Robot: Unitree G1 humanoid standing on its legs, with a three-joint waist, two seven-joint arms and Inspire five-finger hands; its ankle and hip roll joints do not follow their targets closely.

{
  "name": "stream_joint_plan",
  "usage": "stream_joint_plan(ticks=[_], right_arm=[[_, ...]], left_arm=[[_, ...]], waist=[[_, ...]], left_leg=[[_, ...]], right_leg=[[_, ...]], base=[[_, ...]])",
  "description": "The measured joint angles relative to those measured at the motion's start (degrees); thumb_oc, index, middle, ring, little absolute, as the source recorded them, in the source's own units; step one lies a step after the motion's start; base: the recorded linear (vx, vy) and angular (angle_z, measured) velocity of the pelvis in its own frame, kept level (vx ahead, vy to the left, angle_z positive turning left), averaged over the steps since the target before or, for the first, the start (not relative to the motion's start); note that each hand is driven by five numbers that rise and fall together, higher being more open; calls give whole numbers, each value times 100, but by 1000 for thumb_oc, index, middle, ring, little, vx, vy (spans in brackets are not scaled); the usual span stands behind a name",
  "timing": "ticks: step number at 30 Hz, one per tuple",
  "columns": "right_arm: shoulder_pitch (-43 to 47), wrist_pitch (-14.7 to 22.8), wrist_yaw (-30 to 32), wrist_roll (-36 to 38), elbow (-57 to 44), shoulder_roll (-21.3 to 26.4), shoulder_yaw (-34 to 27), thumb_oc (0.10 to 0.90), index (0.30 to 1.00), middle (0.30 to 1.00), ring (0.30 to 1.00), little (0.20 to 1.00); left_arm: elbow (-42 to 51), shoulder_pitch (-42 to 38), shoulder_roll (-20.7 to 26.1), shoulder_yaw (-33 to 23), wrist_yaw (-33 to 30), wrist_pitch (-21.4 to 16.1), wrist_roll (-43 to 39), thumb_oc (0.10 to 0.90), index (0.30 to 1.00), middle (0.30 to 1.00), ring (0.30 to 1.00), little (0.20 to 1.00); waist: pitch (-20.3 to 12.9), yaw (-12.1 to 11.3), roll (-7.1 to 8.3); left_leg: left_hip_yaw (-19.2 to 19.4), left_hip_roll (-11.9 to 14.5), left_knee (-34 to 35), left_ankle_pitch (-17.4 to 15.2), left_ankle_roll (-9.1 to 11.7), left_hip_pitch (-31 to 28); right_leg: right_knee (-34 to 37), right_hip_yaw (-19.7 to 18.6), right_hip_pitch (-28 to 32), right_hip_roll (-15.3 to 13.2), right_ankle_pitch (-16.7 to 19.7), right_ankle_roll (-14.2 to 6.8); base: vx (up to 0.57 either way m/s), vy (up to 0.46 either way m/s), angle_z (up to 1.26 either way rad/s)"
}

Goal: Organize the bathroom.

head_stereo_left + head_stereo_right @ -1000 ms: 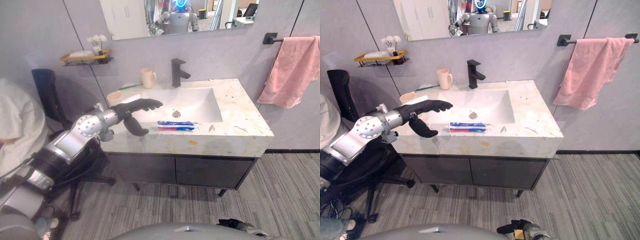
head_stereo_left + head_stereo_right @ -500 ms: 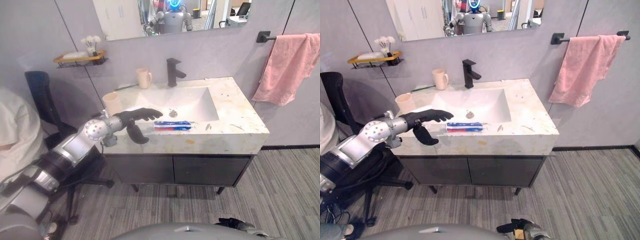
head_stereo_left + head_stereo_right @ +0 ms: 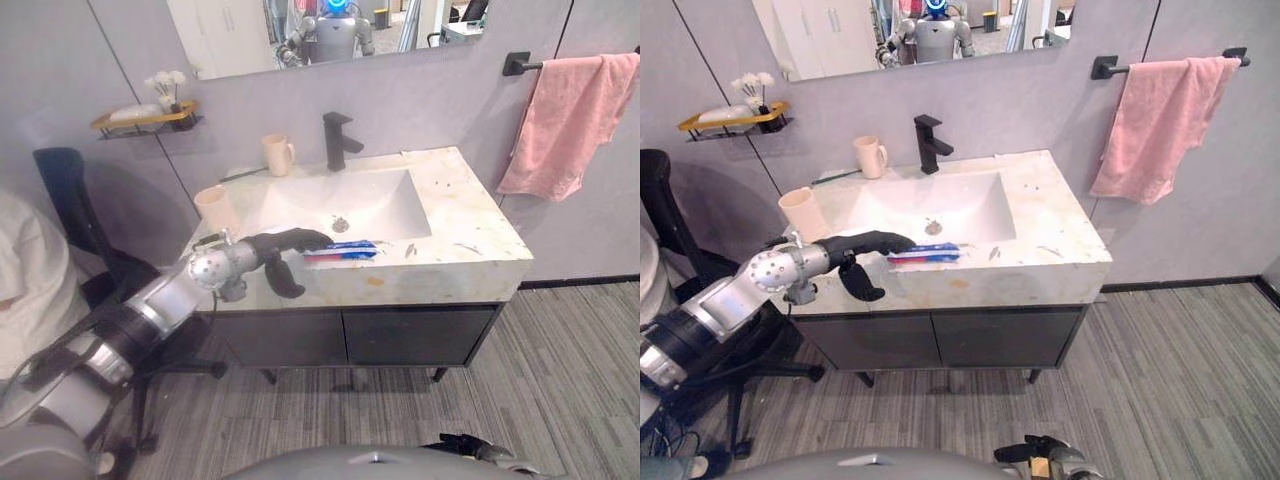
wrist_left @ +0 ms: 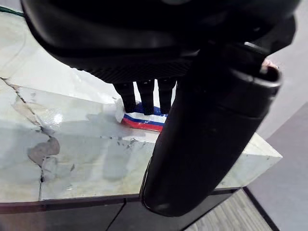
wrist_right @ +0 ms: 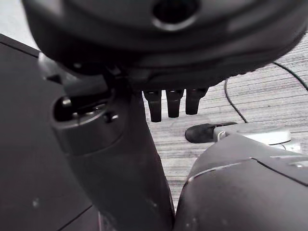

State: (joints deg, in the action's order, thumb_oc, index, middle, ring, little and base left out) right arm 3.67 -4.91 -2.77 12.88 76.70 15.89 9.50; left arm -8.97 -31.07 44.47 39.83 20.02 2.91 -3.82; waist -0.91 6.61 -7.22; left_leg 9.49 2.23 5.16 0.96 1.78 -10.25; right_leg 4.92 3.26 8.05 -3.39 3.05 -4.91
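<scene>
From head height we look down and forward, from a little way back, at the marble-topped vanity counter (image 3: pixel 470 255) against the grey wall, with the black faucet (image 3: pixel 335 140) at its back. Our two eye views share this whole scene, the right one set slightly sideways. Our left wrist camera sits very close, looking along the dark left hand (image 4: pixel 159 43) across the counter's front edge. Our right wrist camera looks along the dark right hand (image 5: pixel 115 144) down at the grey striped floor (image 5: pixel 269 91).
</scene>
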Motion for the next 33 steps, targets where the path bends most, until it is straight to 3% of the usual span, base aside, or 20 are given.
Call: stream_joint_plan(ticks=[14,33], right_arm=[[45,57,-5,154,-14,94,-105,800,900,900,900,900],[171,27,6,149,11,125,-91,800,900,900,900,900]], left_arm=[[-294,-517,-117,40,-514,128,274,800,900,900,900,900],[-409,-746,-116,133,-623,131,188,800,900,900,900,900]], waist=[[248,151,-124],[366,138,-88]], left_leg=[[55,50,-22,8,19,8],[35,49,-28,25,40,70]], right_leg=[[-1,-37,-37,52,-31,44],[-2,-19,-59,52,-35,38]], base=[[9,1,-1],[1,2,0]])
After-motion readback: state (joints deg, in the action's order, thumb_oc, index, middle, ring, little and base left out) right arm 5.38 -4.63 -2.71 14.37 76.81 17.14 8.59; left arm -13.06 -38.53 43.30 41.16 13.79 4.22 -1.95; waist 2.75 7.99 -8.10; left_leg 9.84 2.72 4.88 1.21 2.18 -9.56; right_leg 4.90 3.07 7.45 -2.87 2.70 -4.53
